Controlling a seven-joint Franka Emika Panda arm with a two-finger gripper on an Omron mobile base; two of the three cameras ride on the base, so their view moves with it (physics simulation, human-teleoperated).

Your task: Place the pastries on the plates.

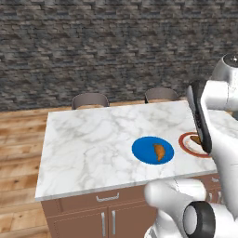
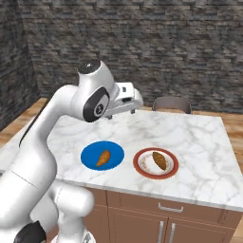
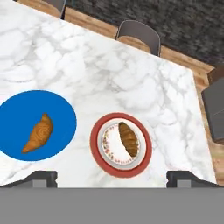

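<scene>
One pastry (image 3: 128, 138) lies on the red-rimmed white plate (image 3: 98, 150), right of centre. The second pastry (image 3: 38, 133) lies on the blue plate (image 3: 17, 109), which sits just beside the first plate at its 9 o'clock in the hand view. Both plates rest on the marble counter (image 3: 131, 78). The gripper (image 3: 112, 178) hangs above, clear of both pastries, its jaws spread wide and holding nothing; the red-rimmed plate lies at its 12 o'clock, the blue plate at 10 o'clock. Chairs (image 3: 139, 34) stand along the counter's far edge.
</scene>
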